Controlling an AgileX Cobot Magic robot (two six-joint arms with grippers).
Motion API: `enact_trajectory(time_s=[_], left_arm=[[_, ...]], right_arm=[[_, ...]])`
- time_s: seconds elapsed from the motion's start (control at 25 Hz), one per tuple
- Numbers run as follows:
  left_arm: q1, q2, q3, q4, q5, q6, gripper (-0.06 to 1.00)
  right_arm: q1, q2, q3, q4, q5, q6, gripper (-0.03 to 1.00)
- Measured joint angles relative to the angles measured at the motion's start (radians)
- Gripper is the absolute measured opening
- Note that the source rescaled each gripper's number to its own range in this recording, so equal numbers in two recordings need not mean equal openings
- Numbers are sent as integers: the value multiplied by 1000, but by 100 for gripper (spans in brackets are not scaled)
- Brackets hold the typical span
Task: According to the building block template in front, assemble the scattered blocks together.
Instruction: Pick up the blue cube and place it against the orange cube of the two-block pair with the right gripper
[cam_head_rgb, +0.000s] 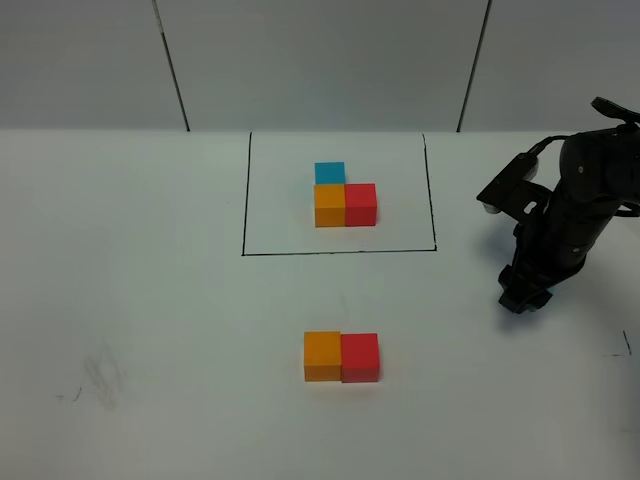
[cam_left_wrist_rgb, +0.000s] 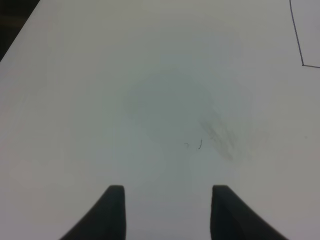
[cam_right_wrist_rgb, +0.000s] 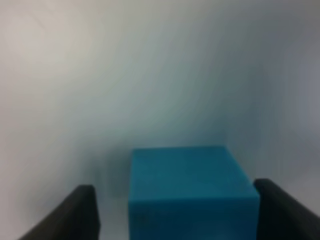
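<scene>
Straddling the light blue cube (cam_right_wrist_rgb: 187, 187) with the right gripper (cam_head_rgb: 523, 298), well off to the right of the other loose pieces, and holding the jaws apart on either side, with a gap showing on one flank and nothing clamped yet. In the high view, hiding that cube beneath the gripper.

Probably lining up the pick: centring over the cube, squaring to its faces, closing on two opposite flat sides, lifting straight before carrying across. Aiming for the far side of the loose orange cube (cam_head_rgb: 322, 357), itself touching the loose red cube (cam_head_rgb: 360, 358) on the desk (cam_head_rgb: 150, 300) — copying the template (cam_head_rgb: 335, 200) inside the black rectangle (cam_head_rgb: 340, 252).

Hanging the left gripper (cam_left_wrist_rgb: 168, 190) over bare desk, jaws apart, gripping nothing.

Counting three cubes in the template and three loose — one per colour in each set.
</scene>
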Motion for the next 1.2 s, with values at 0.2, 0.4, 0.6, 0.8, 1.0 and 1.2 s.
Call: enact_trajectory(time_s=[0.2, 0.4, 0.6, 0.8, 1.0, 1.2], left_arm=[[0, 0, 0, 0, 0, 0, 0], [0, 0, 0, 0, 0, 0, 0], [0, 0, 0, 0, 0, 0, 0], [0, 0, 0, 0, 0, 0, 0], [0, 0, 0, 0, 0, 0, 0], [0, 0, 0, 0, 0, 0, 0]], right_arm=[[-1, -1, -1, -11, -3, 10, 3], [-1, -55, -41, -16, 19, 111, 3], [45, -120, -172, -16, 125, 490, 3], [173, -112, -279, -52, 226, 765, 3], [324, -72, -309, -134, 259, 971, 3], [406, -49, -309, -149, 278, 1228, 3]])
